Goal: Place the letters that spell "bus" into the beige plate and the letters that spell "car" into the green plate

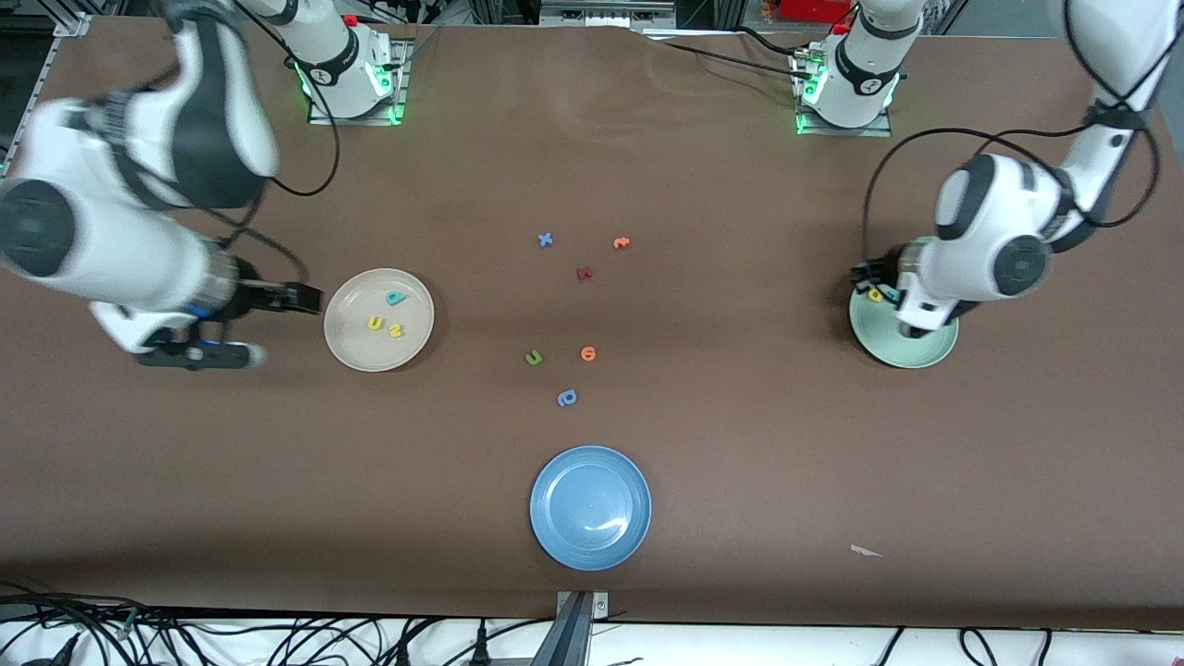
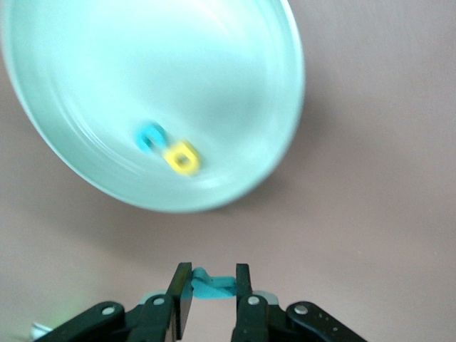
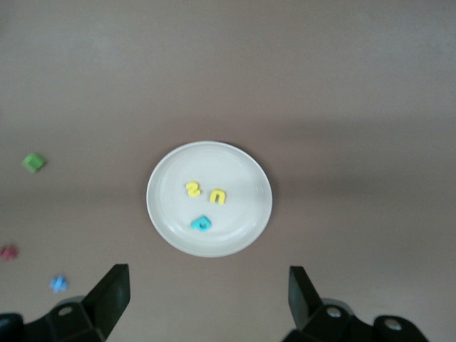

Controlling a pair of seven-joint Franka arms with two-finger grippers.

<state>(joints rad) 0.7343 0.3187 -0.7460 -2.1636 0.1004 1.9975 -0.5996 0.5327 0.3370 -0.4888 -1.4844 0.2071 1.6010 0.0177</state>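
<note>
The beige plate lies toward the right arm's end and holds the teal b, the yellow u and the yellow s. My right gripper hangs open and empty beside that plate. At the left arm's end, the green plate holds the teal c and the yellow a. My left gripper is by this plate's rim, shut on the thin teal r.
Loose letters lie mid-table: a blue x, an orange one, a dark red one, a green u, another orange and a blue one. A blue plate sits nearer the camera. A white scrap lies by the front edge.
</note>
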